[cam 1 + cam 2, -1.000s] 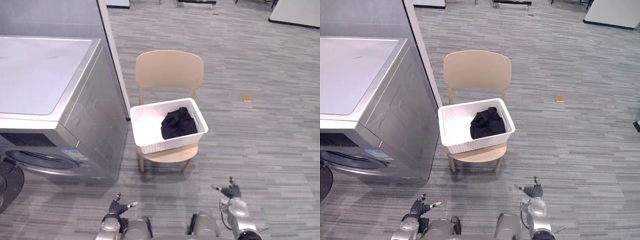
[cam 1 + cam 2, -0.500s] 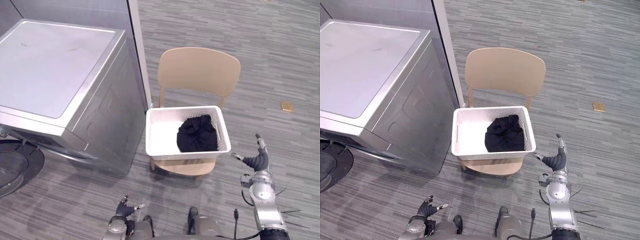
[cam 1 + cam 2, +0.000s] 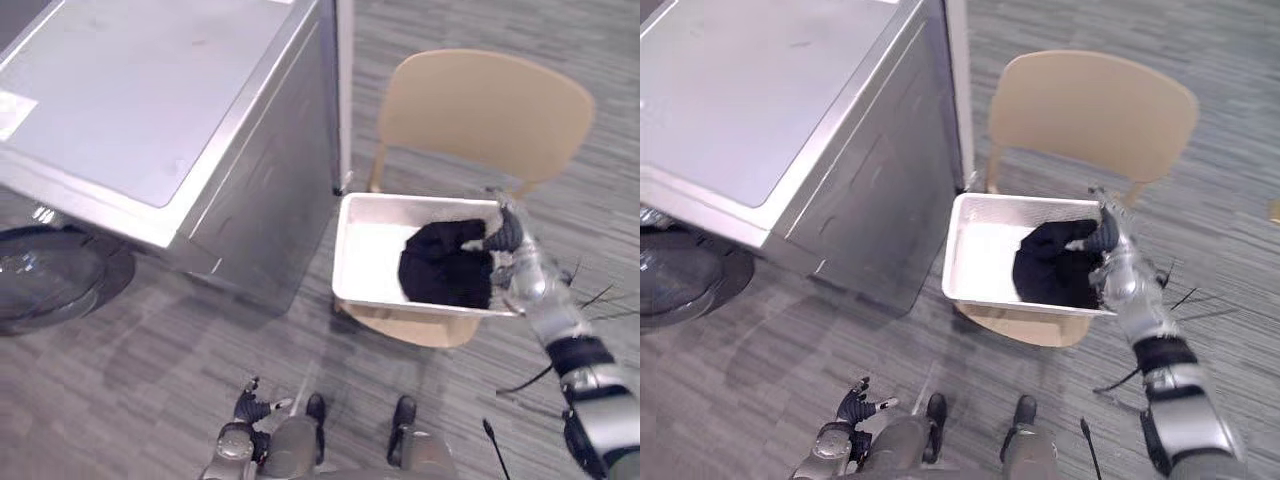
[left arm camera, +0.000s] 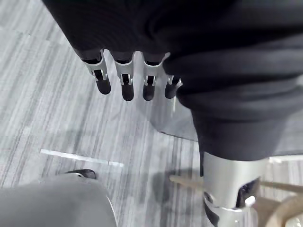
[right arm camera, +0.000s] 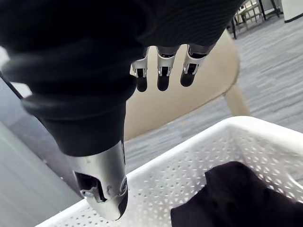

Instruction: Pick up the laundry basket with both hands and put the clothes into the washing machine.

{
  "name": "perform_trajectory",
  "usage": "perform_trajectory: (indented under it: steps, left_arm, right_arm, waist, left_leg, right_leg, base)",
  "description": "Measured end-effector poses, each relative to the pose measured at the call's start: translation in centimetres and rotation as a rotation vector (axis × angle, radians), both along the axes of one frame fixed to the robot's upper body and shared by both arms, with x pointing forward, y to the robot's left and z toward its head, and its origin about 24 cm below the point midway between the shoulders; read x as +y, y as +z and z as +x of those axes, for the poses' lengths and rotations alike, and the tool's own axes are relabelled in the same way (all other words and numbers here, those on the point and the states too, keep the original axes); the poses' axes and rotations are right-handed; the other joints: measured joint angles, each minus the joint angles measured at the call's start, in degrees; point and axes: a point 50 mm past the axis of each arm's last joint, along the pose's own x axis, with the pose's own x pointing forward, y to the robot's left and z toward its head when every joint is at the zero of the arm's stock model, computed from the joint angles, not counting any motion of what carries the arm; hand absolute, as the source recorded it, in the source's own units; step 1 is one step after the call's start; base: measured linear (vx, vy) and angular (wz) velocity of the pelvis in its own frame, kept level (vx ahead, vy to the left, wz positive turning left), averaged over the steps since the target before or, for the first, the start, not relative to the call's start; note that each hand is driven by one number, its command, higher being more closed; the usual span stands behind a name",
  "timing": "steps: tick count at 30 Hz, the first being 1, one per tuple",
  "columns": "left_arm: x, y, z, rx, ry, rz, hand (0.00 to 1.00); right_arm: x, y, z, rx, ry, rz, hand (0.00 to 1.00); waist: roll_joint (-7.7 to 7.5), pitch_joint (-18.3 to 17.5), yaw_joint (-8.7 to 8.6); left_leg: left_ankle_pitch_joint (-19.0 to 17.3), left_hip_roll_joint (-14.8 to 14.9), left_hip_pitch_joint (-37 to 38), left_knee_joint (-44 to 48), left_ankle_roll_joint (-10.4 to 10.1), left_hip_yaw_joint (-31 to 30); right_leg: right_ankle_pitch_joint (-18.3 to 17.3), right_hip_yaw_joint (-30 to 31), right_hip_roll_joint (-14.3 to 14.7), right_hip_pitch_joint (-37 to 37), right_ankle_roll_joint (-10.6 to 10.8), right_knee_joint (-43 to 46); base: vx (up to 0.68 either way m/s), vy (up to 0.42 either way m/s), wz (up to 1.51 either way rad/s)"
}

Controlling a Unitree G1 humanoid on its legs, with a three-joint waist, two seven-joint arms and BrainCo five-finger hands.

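**A:** What differs from a second ago?

**B:** The whole view has shifted, so the camera has moved in towards the chair. Left hand [image 3: 855, 405]: still low at the near edge, over the grey floor [image 3: 100, 400]. Its fingers [image 4: 123, 80] are straight and relaxed, holding nothing. Right hand [image 3: 518, 268]: a second ago low beside the robot, and half a second ago raised just off the basket's near right corner. It is now over the right rim of the laundry basket [image 3: 345, 255], dark fingertips at the edge of the clothes [image 3: 445, 268]. Its fingers [image 5: 162, 71] are straight with the thumb apart, grasping nothing. Whether the hand touches the rim cannot be told.

**A:** What lies around, and what stands in the way?

**B:** The basket rests on the seat of a tan chair [image 3: 485, 110], as before. The washing machine [image 3: 150, 100] stands just beside the chair on the robot's left, with its grey side wall close to the basket's left end. Its dark round door [image 3: 50, 290] shows low at the front. The left hand is well apart from the basket.

**A:** How do the task's things look?

**B:** Basket: white, rectangular and upright, its walls perforated in a fine pattern. Clothes: one black crumpled bundle in the basket's right half, beside bare white bottom on the left.
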Motion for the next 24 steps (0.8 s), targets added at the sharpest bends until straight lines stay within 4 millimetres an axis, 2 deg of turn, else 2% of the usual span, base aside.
perform_trajectory:
  steps: [1, 2, 3, 4, 5, 6, 7, 8, 9, 10, 13, 16, 22, 24]
  left_arm:
    - [0.1, 0.1, 0.1, -0.004, 0.006, 0.002, 0.00]
    - [0.5, 0.4, 0.7, -0.027, 0.025, 0.001, 0.00]
    - [0.8, 0.8, 1.7, -0.058, 0.045, 0.005, 0.00]
    - [0.6, 0.9, 1.9, -0.066, 0.046, -0.001, 0.00]
    - [0.5, 1.5, 2.8, -0.102, 0.049, -0.006, 0.00]
    - [0.7, 2.0, 3.6, -0.140, 0.067, -0.011, 0.00]
    - [0.8, 2.3, 4.1, -0.159, 0.070, -0.005, 0.00]
    - [0.6, 2.8, 4.8, -0.187, 0.077, -0.017, 0.00]
    - [0.4, 3.0, 5.1, -0.200, 0.080, -0.025, 0.00]
    - [0.0, 3.3, 5.4, -0.221, 0.090, -0.048, 0.00]
    - [-1.5, 3.7, 5.9, -0.255, 0.092, -0.097, 0.00]
    - [-2.4, 4.3, 6.6, -0.287, 0.091, -0.123, 0.00]
    - [-3.2, 4.2, 6.6, -0.286, 0.099, -0.134, 0.00]
    - [-3.4, 4.2, 6.5, -0.282, 0.098, -0.139, 0.00]
  right_arm:
    - [-0.3, 0.6, 0.2, -0.006, -0.020, -0.001, 0.00]
    - [-1.0, 2.1, 0.7, -0.025, -0.060, -0.003, 0.00]
    - [-1.6, 3.7, 1.0, -0.052, -0.099, 0.000, 0.00]
    - [-2.2, 4.3, 1.0, -0.055, -0.118, -0.008, 0.00]
    - [-3.7, 4.9, 0.6, -0.047, -0.167, -0.014, 0.00]
    - [-4.5, 5.0, 0.3, -0.058, -0.216, -0.002, 0.00]
    - [-4.9, 5.6, 0.1, -0.099, -0.241, 0.002, 0.00]
    - [-5.5, 6.8, -0.2, -0.138, -0.265, 0.012, 0.00]
    - [-5.2, 7.2, 0.0, -0.146, -0.256, 0.009, 0.00]
    - [-4.4, 7.5, 0.3, -0.167, -0.224, -0.002, 0.00]
    - [-1.7, 8.0, 1.2, -0.214, -0.132, -0.003, 0.00]
    - [-0.3, 8.2, 1.4, -0.276, -0.104, 0.008, 0.00]
    - [2.0, 6.2, 1.1, -0.348, -0.089, 0.104, 0.00]
    - [3.5, 5.2, 0.8, -0.362, -0.054, 0.130, 0.00]
  waist:
    - [0.19, 0.77, 0.13]
    - [-0.19, 3.17, 0.27]
    - [-0.34, 5.44, 0.18]
    - [0.93, 5.86, 0.14]
    - [1.97, 7.69, 1.42]
    - [1.60, 8.38, 2.05]
    - [1.55, 8.49, 2.29]
    - [1.27, 8.69, 2.93]
    - [1.11, 8.84, 2.95]
    - [0.98, 9.41, 3.13]
    - [0.61, 9.61, 2.56]
    - [0.05, 9.72, 2.13]
    - [-1.05, 9.87, 2.07]
    - [-1.15, 9.82, 1.27]
  left_leg:
    - [0.01, -0.25, -1.11, 1.59, -0.02, 0.02]
    - [-0.29, -1.65, -7.86, 9.56, -0.59, -0.20]
    - [-0.58, -2.20, -8.06, -3.17, 2.78, -0.17]
    - [7.00, -0.76, -7.71, -12.55, 2.43, -0.30]
    - [17.28, 0.08, -8.47, -15.58, 3.01, -0.48]
    - [18.13, -1.09, -10.61, -15.45, 2.54, -1.33]
    - [18.13, -1.63, -11.56, -15.45, 2.54, -1.59]
    - [18.13, -2.37, -12.83, -15.52, 2.53, -1.72]
    - [18.14, -2.74, -13.50, -15.52, 2.53, -1.73]
    - [18.20, -2.93, -13.62, -15.64, 2.43, -1.57]
    - [18.95, -2.30, -13.62, -17.50, 1.35, -1.70]
    - [20.26, -1.53, -13.47, -20.25, 0.40, -1.83]
    - [21.18, -0.84, -11.99, -21.04, -0.69, -1.99]
    - [22.30, -0.73, -10.60, -22.55, -0.84, -2.15]
  right_leg:
    - [0.06, -0.46, -0.29, -0.12, -0.08, -0.01]
    - [0.09, -1.15, -2.27, -0.63, -0.11, 0.62]
    - [0.07, -1.19, -3.72, -2.45, -0.02, 2.24]
    - [-0.28, -1.70, -3.22, -3.37, 0.50, 3.60]
    - [-3.08, -0.60, -3.55, -6.87, 2.22, 8.60]
    - [-4.69, 0.87, -4.14, -9.83, 2.18, 10.28]
    - [-4.84, 1.32, -4.37, -11.15, 2.14, 10.70]
    - [-6.20, 1.44, -5.29, -12.85, 2.47, 11.51]
    - [-7.16, 1.40, -5.69, -13.30, 3.32, 11.64]
    - [-7.95, 1.41, -5.91, -13.52, 3.90, 12.12]
    - [-9.21, 1.44, -5.97, -15.51, 3.11, 15.25]
    - [-10.32, 1.42, -5.94, -16.94, 2.84, 16.58]
    - [-10.83, 1.41, -5.75, -16.89, 1.98, 18.77]
    - [-10.83, 1.45, -5.67, -16.13, 1.98, 18.66]
  base:
    - [0.01, 0.078, 0.44]
    - [0.01, 0.107, 0.46]
    - [0.01, 0.121, 0.47]
    - [0.00, 0.138, 0.18]
    - [-0.04, 0.153, 0.20]
    - [-0.08, 0.166, 0.26]
    - [-0.08, 0.092, 0.41]
    - [-0.05, 0.033, 0.28]
    - [-0.02, -0.024, 0.15]
    - [-0.02, -0.049, 0.03]
    - [-0.04, -0.121, -0.03]
    - [-0.05, -0.093, 0.01]
    - [-0.02, -0.077, 0.01]
    - [-0.01, -0.047, 0.00]
